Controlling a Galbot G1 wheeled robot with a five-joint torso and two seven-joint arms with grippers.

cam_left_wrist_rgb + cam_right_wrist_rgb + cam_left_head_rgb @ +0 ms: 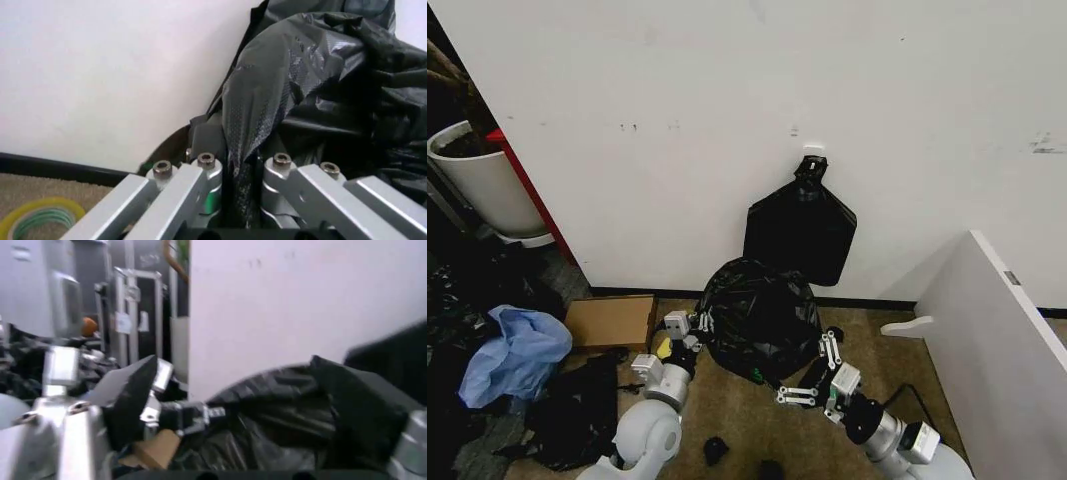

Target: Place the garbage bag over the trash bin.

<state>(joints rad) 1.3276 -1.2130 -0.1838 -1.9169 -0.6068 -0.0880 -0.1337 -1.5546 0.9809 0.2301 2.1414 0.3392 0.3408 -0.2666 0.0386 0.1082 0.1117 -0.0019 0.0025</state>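
The garbage bag (757, 315) is a glossy, wrinkled black mound on the floor by the wall. The trash bin is hidden under it; only a green sliver (755, 376) shows at the bag's lower edge. My left gripper (693, 325) is at the bag's left side. In the left wrist view it (240, 167) is shut on a fold of the garbage bag (293, 85). My right gripper (815, 372) is moving and starting to close, still wide open, just off the bag's lower right, touching nothing. The right wrist view shows its black pad (133, 397) and the garbage bag (287, 405) between the spread jaws.
A flat black bundle (800, 230) hangs on the wall above the bag. To the left are a cardboard box (609, 320), a blue plastic sheet (515, 350), black plastic (577, 415) and a white planter (482, 180). A white panel (1002, 330) stands right. A yellow tape roll (40, 215) lies beside the left gripper.
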